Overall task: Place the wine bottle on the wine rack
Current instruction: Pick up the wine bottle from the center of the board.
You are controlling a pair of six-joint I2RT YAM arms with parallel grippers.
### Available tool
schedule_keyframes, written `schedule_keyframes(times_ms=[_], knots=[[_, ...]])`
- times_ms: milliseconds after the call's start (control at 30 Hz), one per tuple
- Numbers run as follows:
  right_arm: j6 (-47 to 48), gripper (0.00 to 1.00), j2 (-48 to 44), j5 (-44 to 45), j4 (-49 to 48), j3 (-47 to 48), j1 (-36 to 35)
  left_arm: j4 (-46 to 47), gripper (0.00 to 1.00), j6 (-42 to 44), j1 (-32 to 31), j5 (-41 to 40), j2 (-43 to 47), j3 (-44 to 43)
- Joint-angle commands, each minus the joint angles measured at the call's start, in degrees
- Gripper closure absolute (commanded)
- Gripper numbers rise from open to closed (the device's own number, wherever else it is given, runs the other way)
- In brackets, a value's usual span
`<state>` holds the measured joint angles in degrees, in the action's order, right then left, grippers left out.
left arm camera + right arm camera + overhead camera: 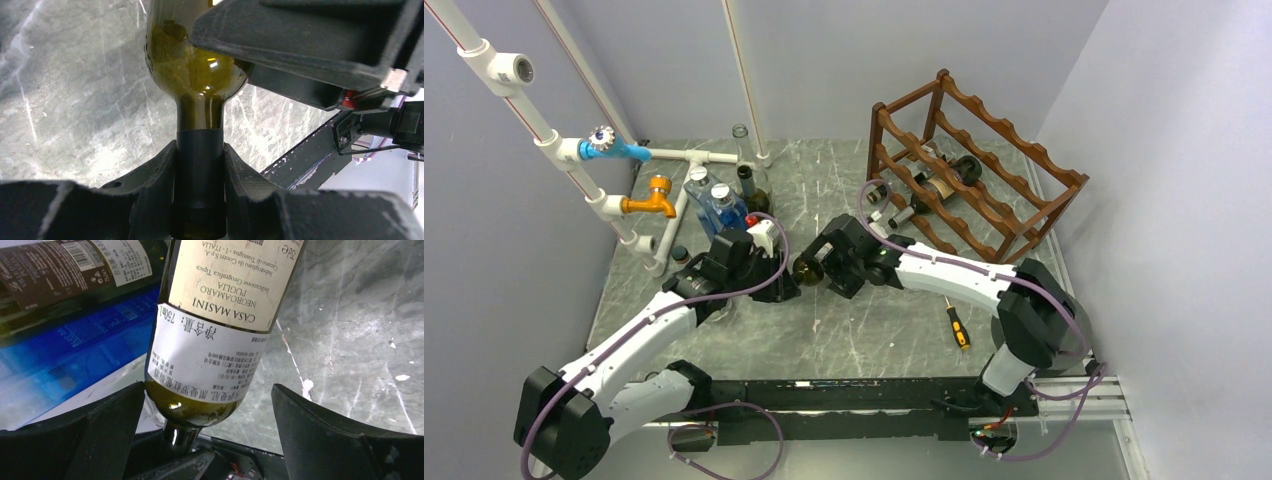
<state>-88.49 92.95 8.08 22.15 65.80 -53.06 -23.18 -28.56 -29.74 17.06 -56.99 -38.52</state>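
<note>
Overhead view: the wine bottle sits near the middle of the marble table, between the two arms and mostly hidden by them. It is well apart from the wine rack, which stands at the far right corner with another bottle lying in it. The left gripper meets the wine bottle from the left and the right gripper from the right. A screwdriver lies nearer the right arm's base. Left wrist view: the left gripper is clamped on the neck's black capsule, with a finger pressed to each side. The olive-green shoulder extends beyond, partly under the right gripper's dark body. The glass is clear of the table. Right wrist view: the right gripper stands spread wide, straddling the labelled body. The left finger is at the glass edge, while the other finger stands off with a visible gap. A blue bottle stands beside it.
</note>
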Motion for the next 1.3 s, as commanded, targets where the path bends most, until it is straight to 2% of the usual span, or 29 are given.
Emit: schedule_keyframes(times_ms=[0, 233, 467, 633, 700, 800, 867, 900, 933, 967, 1033, 1100, 1167, 1267], knots=[[-4.2, 0.0, 2.87, 1.9, -0.88, 2.39, 0.06, 2.26, 1.0, -1.25, -0.37, -1.31, 0.06, 0.39], [-3.65, 0.01, 7.26, 1.86, -1.44, 4.84, 0.45, 2.76, 1.0, -1.28, -0.76, -1.0, 0.15, 1.05], [-3.78, 0.08, 8.76, 3.41, -2.28, 5.11, 0.5, 3.36, 1.0, -1.67, -1.27, -0.56, 0.42, 2.16], [-3.47, 0.29, 8.85, 3.28, -6.5, 2.67, 0.5, 2.63, 1.0, -0.65, -1.55, -0.04, 0.56, 2.34], [-2.61, 0.44, 8.9, 3.96, -6.68, 2.5, 0.58, 1.71, 1.0, 0.22, -1.54, 0.24, 0.52, 2.02], [-1.26, 0.74, 7.98, 5.85, -5.99, 2.55, 0.51, -0.17, 1.0, 1.35, -1.63, -0.19, 1.03, 1.24], [-0.02, 0.89, 7.17, 7.45, -5.07, 2.78, 0.5, -1.6, 0.83, 2.01, -1.64, -0.6, 1.75, 0.45], [0.39, 0.97, 6.6, 8.23, -4.35, 2.9, 0.43, -2.14, 0.69, 2.21, -1.64, -0.7, 2.24, 0.01], [0.79, 1.0, 6.14, 8.94, -3.65, 2.88, 0.34, -2.68, 0.6, 2.46, -1.64, -0.64, 2.76, -0.46], [1.18, 1.0, 5.63, 9.71, -3.23, 2.69, 0.2, -3.26, 0.53, 2.64, -1.64, -0.44, 3.43, -0.99], [1.36, 1.0, 4.34, 11.21, -2.5, 1.83, -0.14, -4.17, 0.32, 3.08, -1.64, -0.01, 4.52, -2.23], [1.82, 1.0, 3.01, 12.3, -2.64, 0.39, -0.64, -5.27, 0.17, 3.6, -1.64, 0.45, 5.38, -3.67], [1.67, 1.0, 1.62, 13.45, -2.6, -0.58, -1.17, -6.61, 0.09, 4.25, -1.64, 0.53, 5.93, -5.53], [1.66, 1.0, -0.54, 16.05, -2.82, -2.69, -2.13, -8.91, 0.06, 5.48, -1.64, -0.13, 6.57, -8.96]])
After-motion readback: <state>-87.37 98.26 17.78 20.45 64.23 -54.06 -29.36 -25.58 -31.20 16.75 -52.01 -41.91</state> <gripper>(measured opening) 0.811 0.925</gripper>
